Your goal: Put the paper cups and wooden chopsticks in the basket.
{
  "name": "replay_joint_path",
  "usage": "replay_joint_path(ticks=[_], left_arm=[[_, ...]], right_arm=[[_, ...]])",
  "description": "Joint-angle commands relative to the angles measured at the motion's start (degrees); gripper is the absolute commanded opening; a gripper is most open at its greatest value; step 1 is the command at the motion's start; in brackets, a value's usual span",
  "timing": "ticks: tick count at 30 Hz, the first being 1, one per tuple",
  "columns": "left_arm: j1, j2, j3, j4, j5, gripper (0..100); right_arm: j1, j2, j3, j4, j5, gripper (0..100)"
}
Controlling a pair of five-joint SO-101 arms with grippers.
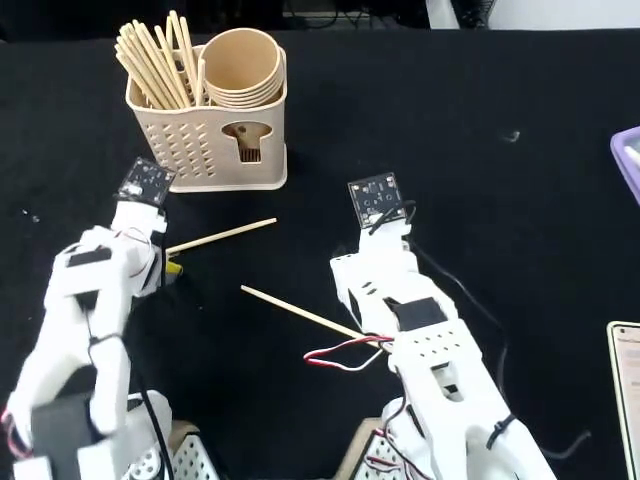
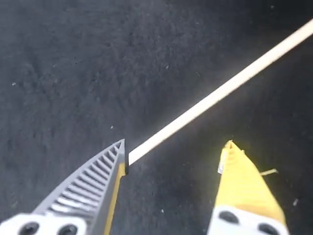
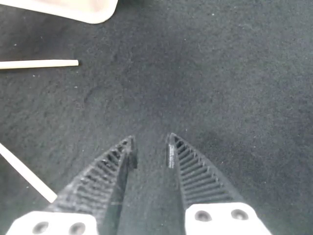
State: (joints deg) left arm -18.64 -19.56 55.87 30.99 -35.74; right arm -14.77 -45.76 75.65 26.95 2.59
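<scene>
Care over the closing looks like what matters: the left gripper [image 2: 175, 143] stands wide open and empty, low over the black cloth [image 1: 450, 150] just in front of the basket [image 1: 215, 150], with the end of a loose chopstick [image 2: 220, 93] right by its grey finger [image 2: 93, 191]. I'd want both fingers [image 2: 242, 181] astride the stick before pinching, or it may flick away. A second chopstick [image 1: 300, 313] lies farther from the basket, its far end under the right arm [image 1: 430, 350]; the right gripper [image 3: 150, 138] hangs slightly parted, holding nothing. Paper cups [image 1: 242, 65] and a bundle of chopsticks [image 1: 155, 65] already crowd the basket, so the drop needs a gap.
</scene>
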Motion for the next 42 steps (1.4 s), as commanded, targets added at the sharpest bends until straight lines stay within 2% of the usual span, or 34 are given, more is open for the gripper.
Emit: replay_joint_path(ticks=[1,4,8,14,18,21,24,28,30,33,40,42], left_arm=[[-0.5,7.7,-9.1,3.5,-1.2,31],[-0.7,10.2,-13.2,9.9,-4.1,31],[-1.6,10.4,-15.3,14.5,-8.4,29],[-1.7,9.2,-15.3,18.1,-11.7,10],[-1.7,6.2,-14.8,20.0,-11.9,3],[-1.7,2.7,-15.0,22.6,-12.0,3],[-2.2,-1.2,-15.3,22.0,-12.0,5],[-3.6,-2.9,-14.5,17.2,-11.1,20],[-3.9,-1.4,-13.7,14.2,-6.9,26],[-4.0,3.8,-13.8,10.1,-1.1,25],[-3.8,17.2,-20.5,8.8,-1.1,25],[-3.9,19.3,-21.7,8.9,-3.3,25]], right_arm=[[0.7,-2.1,-0.1,-0.9,0.1,10.6],[0.6,-2.1,-0.1,-0.9,0.1,10.6],[0.6,-2.1,-0.1,-0.9,0.1,10.6],[0.7,-2.2,-0.1,-0.9,0.1,10.6],[0.7,-2.2,-0.1,-0.9,0.1,10.6],[0.7,-2.2,-0.1,-0.9,0.1,10.6],[0.7,-2.2,-0.1,-0.9,0.1,10.6],[0.7,-2.2,-0.1,-0.9,0.1,10.6],[0.8,-2.2,-0.1,-0.9,0.1,10.6],[0.8,-2.2,-0.1,-0.9,0.1,10.6],[0.8,-2.3,-0.1,-0.9,0.1,10.6],[0.8,-2.3,-0.1,-0.9,0.1,10.6]])
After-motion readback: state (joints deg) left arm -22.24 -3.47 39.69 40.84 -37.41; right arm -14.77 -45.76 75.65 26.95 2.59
